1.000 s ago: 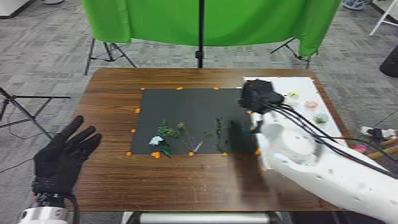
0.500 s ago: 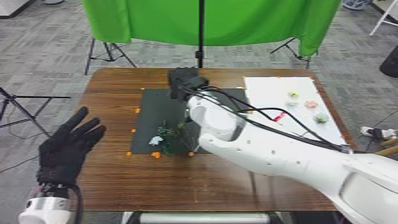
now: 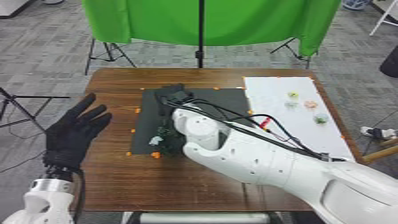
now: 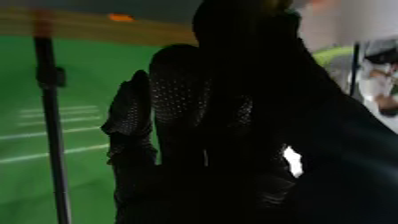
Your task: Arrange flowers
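In the head view my right hand (image 3: 172, 96) is above the far left part of the dark mat (image 3: 217, 95); whether it holds anything cannot be told. Its black glove (image 4: 231, 135) looms large in the right wrist view, mostly in shadow. A white flower (image 3: 156, 140) with dark green leaves lies at the mat's near left, just left of my right forearm, which hides the middle of the mat. On the white sheet (image 3: 306, 137) lie a yellow-green bloom (image 3: 293, 94), a pink bloom (image 3: 311, 104) and a green one (image 3: 321, 119). My left hand (image 3: 69, 137) is open by the table's left edge.
Orange markers (image 3: 156, 155) dot the mat's border. The brown table (image 3: 120, 185) extends around it, and a green cloth (image 3: 258, 25) hangs on a black stand beyond the far edge. My right arm and its cables cross the near right of the table.
My right hand has swung left from beside the white sheet to the mat's far left, then slightly nearer. The forearm now covers stems seen earlier. My left hand has risen a little.
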Action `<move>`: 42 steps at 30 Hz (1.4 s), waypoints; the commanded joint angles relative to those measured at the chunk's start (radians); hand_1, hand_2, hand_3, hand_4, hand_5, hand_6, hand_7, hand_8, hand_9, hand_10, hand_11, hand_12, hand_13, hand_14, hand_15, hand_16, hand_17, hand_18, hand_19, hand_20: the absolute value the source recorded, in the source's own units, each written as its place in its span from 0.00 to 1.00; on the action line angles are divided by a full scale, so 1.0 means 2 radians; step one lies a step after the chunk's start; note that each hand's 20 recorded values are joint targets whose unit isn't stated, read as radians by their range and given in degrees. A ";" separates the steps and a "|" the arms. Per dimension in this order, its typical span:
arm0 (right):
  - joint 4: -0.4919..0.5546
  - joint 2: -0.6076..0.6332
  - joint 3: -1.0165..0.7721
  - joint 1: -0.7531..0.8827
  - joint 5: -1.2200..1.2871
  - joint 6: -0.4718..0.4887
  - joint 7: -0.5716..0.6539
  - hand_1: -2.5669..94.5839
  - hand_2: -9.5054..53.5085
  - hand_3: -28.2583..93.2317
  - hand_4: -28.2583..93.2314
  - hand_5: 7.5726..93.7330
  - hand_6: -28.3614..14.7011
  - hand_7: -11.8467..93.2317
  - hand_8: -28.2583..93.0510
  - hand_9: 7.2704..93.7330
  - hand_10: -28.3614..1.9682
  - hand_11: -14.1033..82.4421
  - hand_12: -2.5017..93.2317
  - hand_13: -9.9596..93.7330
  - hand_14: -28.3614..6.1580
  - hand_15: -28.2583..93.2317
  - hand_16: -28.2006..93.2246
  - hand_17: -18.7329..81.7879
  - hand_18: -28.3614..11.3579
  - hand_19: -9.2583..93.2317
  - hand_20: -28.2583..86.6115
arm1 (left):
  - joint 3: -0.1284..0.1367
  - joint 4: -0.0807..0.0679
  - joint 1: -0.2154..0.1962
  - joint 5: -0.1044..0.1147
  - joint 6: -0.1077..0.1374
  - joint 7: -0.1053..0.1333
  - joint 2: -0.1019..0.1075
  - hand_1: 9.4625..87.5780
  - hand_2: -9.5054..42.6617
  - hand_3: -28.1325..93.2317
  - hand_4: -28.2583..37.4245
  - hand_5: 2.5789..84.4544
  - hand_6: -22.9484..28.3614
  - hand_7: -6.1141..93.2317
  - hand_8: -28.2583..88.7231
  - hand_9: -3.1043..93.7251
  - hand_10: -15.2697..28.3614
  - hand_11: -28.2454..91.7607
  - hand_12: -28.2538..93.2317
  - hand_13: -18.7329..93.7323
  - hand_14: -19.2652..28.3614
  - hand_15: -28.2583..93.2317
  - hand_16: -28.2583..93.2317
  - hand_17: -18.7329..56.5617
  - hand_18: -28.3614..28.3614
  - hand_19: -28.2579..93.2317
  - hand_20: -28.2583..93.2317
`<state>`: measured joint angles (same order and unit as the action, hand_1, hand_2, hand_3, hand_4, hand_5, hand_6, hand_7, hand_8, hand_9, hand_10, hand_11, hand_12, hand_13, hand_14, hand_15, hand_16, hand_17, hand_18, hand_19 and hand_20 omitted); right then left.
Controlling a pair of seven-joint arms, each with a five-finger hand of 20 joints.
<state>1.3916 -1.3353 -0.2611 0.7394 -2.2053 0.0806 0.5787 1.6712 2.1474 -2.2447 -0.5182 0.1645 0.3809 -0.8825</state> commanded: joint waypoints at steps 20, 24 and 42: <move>0.069 0.051 -0.009 0.000 0.022 -0.009 0.032 0.38 0.00 0.82 0.00 0.64 0.70 0.26 0.13 0.81 0.60 0.56 0.22 0.73 0.58 0.85 0.39 0.41 0.15 0.89 0.69 | 0.020 0.015 -0.073 -0.002 -0.001 -0.001 -0.024 0.14 0.28 0.91 0.00 0.42 0.59 0.17 0.16 0.40 0.80 0.41 0.31 0.38 1.00 0.64 0.16 0.11 0.97 0.68 0.30; 0.113 0.090 -0.039 0.005 0.054 -0.022 0.045 0.38 0.00 0.82 0.00 0.63 0.68 0.25 0.13 0.80 0.59 0.57 0.22 0.72 0.56 0.86 0.39 0.41 0.14 0.89 0.69 | 0.018 0.019 -0.088 0.002 0.004 0.011 -0.029 0.14 0.28 0.91 0.00 0.42 0.59 0.17 0.16 0.40 0.80 0.41 0.31 0.38 1.00 0.64 0.16 0.11 0.97 0.68 0.30; 0.280 0.344 -0.318 0.249 0.096 -0.084 0.114 0.37 0.00 0.83 0.00 0.61 0.63 0.25 0.13 0.69 0.48 0.45 0.18 0.66 0.47 0.81 0.35 0.37 0.13 0.85 0.66 | 0.023 0.018 -0.105 -0.012 -0.010 0.011 -0.078 0.12 0.28 0.90 0.00 0.41 0.58 0.17 0.16 0.39 0.79 0.40 0.31 0.38 1.00 0.63 0.16 0.11 0.98 0.67 0.30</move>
<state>1.9479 -0.8589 -0.7609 1.0334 -1.9830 -0.0362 0.7326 1.7201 2.1880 -2.4385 -0.5357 0.1530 0.3961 -1.0243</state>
